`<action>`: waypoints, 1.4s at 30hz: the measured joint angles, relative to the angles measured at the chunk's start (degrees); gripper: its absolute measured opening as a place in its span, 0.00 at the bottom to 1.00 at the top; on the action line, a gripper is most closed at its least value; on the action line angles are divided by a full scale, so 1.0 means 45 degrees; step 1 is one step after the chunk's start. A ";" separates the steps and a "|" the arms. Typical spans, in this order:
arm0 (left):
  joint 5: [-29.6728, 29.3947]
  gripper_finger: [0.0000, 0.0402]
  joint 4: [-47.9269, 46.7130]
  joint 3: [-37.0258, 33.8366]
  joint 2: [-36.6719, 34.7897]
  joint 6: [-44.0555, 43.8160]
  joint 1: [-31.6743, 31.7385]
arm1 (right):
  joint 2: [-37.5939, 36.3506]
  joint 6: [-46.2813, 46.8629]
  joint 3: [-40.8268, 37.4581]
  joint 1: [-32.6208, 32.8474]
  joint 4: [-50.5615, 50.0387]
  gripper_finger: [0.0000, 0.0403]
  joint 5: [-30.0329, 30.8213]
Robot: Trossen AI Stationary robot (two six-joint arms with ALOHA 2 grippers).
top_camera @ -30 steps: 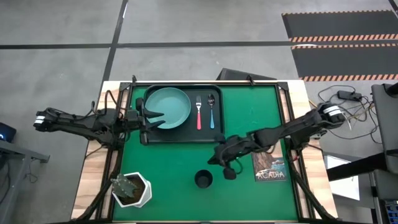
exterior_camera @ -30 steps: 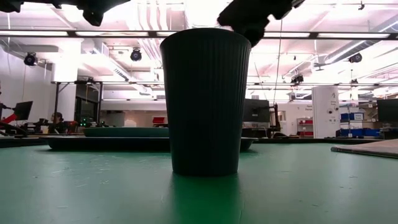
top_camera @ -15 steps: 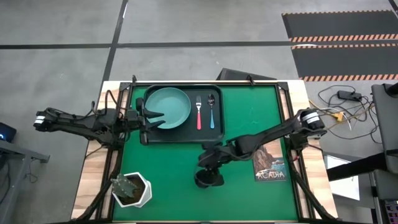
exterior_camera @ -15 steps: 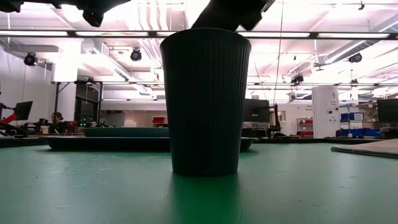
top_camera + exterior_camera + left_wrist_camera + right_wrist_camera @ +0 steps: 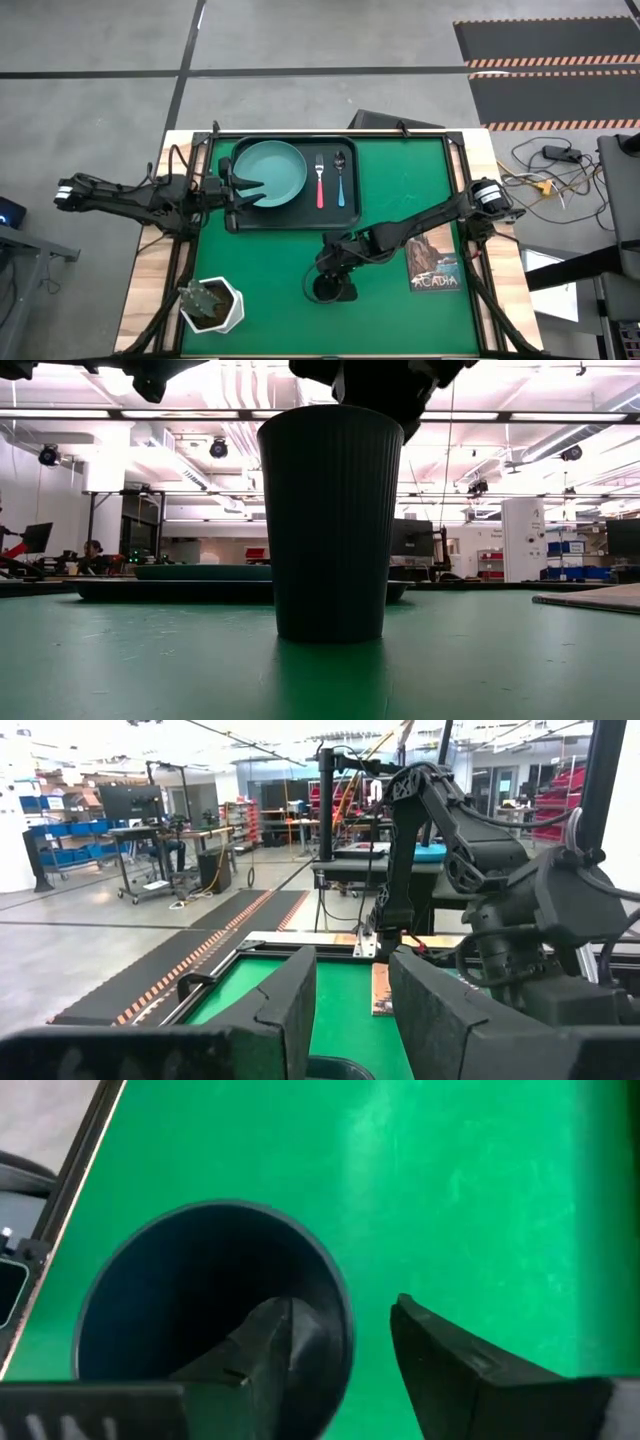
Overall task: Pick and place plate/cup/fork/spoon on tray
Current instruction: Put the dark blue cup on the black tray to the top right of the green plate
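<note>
The dark ribbed cup (image 5: 328, 290) (image 5: 330, 525) stands upright on its base on the green mat, near the table's near edge. My right gripper (image 5: 340, 1370) (image 5: 334, 280) slants down over its rim, open. One finger (image 5: 265, 1345) is inside the cup and the other (image 5: 440, 1360) outside, with the cup's wall (image 5: 335, 1305) between them, untouched. The black tray (image 5: 290, 224) at the far left holds the teal plate (image 5: 278, 170), the pink-handled fork (image 5: 320, 182) and the blue-handled spoon (image 5: 340, 180). My left gripper (image 5: 252, 190) (image 5: 350, 1010) waits open over the plate's left part.
A white hexagonal plant pot (image 5: 212, 305) stands at the near left corner. A booklet (image 5: 433, 268) lies on the mat to the right of the cup. Bare green mat (image 5: 410, 180) stretches to the right of the tray.
My right gripper has moved toward the table's left and near edges and gone down, tipping more steeply, from beside the booklet until it stands over the cup's rim. The cup has stayed where it was.
</note>
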 joint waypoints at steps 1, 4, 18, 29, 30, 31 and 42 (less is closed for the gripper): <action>0.0000 0.27 0.0000 0.0000 0.0000 0.0000 0.0000 | 0.0041 -0.0012 -0.0005 0.0000 0.0001 0.37 -0.0056; 0.0000 0.27 0.0000 0.0000 0.0000 0.0000 -0.0005 | 0.0088 -0.0004 -0.0005 0.0000 0.0025 0.29 -0.0096; 0.0000 0.27 0.0013 0.0000 0.0005 -0.0019 -0.0005 | -0.0720 -0.0172 0.1175 -0.0948 -0.1306 0.02 -0.1772; 0.0000 0.27 0.0115 0.0000 0.0008 -0.0005 -0.0005 | -0.1219 -0.1016 0.4457 -0.5211 -0.3938 0.02 -0.1282; 0.0000 0.27 0.0127 0.0000 0.0010 -0.0003 -0.0005 | -0.1206 -0.1003 0.4630 -0.5697 -0.3967 0.02 -0.1292; 0.0000 0.27 0.0154 0.0000 0.0012 0.0002 -0.0005 | -0.1194 -0.0997 0.4741 -0.6239 -0.3958 0.02 -0.1296; 0.0000 0.27 0.0637 0.0000 0.0047 0.0278 0.0000 | -0.0500 0.1046 0.4779 -1.0628 -0.2126 0.02 -0.1865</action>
